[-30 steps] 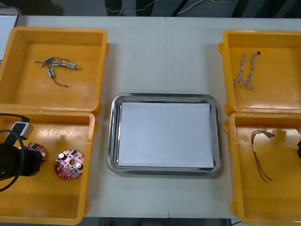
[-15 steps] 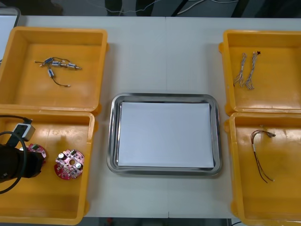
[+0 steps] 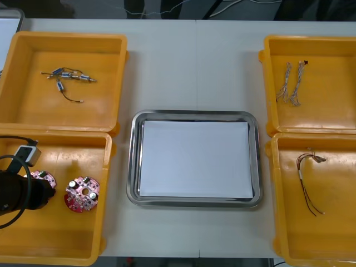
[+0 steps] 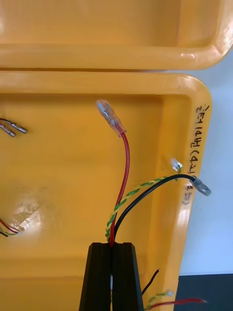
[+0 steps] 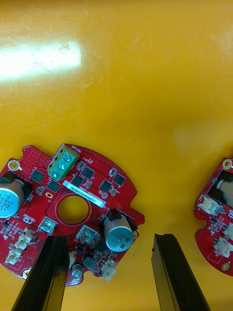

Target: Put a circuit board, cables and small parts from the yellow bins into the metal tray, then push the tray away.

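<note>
Risk: open left gripper (image 5: 109, 238) has one finger over round red circuit board (image 5: 73, 209) in near-left yellow bin (image 5: 145, 73), so closing may skid it; right gripper (image 4: 111, 249) pinches red-and-yellow cable (image 4: 124, 180).

Light table (image 3: 189, 67) holding yellow bins (image 3: 33, 105) and a metal tray (image 3: 134, 161)

Four yellow bins rest on the table, two one behind the other at each side. The metal tray, white inside, lies between them, near the table's middle
</note>
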Available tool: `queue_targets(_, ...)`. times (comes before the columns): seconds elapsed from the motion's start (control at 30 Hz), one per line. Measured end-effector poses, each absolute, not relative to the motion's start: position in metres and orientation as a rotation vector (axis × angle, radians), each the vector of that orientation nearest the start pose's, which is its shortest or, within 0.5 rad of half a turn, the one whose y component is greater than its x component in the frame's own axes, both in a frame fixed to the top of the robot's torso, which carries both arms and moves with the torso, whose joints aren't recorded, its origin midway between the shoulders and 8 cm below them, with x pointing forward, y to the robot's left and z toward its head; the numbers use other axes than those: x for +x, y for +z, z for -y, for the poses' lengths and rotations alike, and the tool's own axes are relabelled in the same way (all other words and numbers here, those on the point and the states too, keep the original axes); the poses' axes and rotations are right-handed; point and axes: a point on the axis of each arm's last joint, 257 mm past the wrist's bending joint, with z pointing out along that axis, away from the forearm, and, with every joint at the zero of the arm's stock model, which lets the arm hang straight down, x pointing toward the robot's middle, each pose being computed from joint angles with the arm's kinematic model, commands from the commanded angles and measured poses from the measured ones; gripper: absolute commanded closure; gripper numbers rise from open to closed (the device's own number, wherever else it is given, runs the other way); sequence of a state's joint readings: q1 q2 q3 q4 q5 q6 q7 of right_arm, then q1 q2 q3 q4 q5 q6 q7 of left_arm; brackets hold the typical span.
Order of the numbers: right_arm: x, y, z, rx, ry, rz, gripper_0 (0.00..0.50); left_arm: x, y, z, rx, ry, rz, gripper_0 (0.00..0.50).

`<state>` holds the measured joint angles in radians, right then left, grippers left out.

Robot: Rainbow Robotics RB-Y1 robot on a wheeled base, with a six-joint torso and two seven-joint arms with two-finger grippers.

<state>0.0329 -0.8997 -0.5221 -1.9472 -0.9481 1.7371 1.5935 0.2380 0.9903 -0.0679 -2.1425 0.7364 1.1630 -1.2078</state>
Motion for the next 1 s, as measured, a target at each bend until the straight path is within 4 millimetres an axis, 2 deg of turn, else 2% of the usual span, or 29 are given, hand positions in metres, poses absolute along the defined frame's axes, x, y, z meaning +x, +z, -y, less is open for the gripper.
queue_targets(0.13, 0.345, -0.167, 0.475, -0.066, -0.097, -2.691, 0.5, 0.344, -0.303, -0.361, 0.136, 0.011, -2.641, 0.0)
queue_targets(0.3, 0.344, -0.151, 0.44, -0.193, -0.012, -2.671, 0.5, 0.331, -0.298, -0.364, 0.138, 0.031, -2.701, 0.0)
queue_targets(0.4, 0.347, -0.14, 0.428, -0.259, 0.008, -2.653, 0.5, 0.327, -0.292, -0.363, 0.125, 0.006, -2.728, 0.0)
queue_targets(0.8, 0.357, -0.095, 0.373, -0.563, -0.022, -2.623, 0.5, 0.337, -0.265, -0.365, 0.174, 0.032, -2.754, 0.0)
queue_targets(1.0, 0.359, -0.088, 0.342, -0.729, -0.058, -2.575, 0.5, 0.336, -0.258, -0.36, 0.289, 0.02, -2.755, 0.0)
